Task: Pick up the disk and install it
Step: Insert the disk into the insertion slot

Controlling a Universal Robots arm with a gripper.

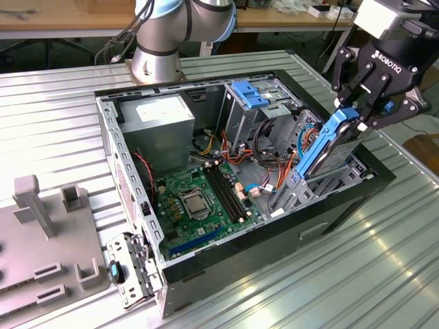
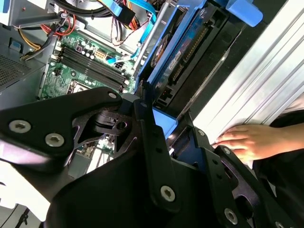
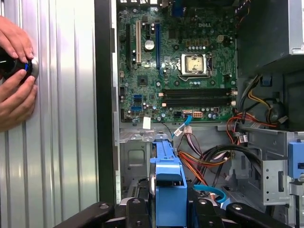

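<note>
At the exterior view's left you have a grey fixture block lying on the ribbed metal table. Just beside it, a perforated metal bracket leans at the near corner of the open computer case.

Inside the case, the grey power-supply box sits against the far wall. The green motherboard lies flat on the floor below it. Further right stands the metal drive cage with its blue clip on top, and bundles of red, orange and yellow wires run between the cage and the board.

Toward the exterior view's right you find the disk. It is tilted, with its lower end down in the bay by the case's right wall and its upper end above the rim. The gripper is clenched on that upper blue end, and you can see the black fingers pressing the blue rail on both sides in both wrist views.

On the table outside the case wall, the first wrist view shows a person's hands cupped around a small dark round object with a blue ring. I cannot tell what it is.
</note>
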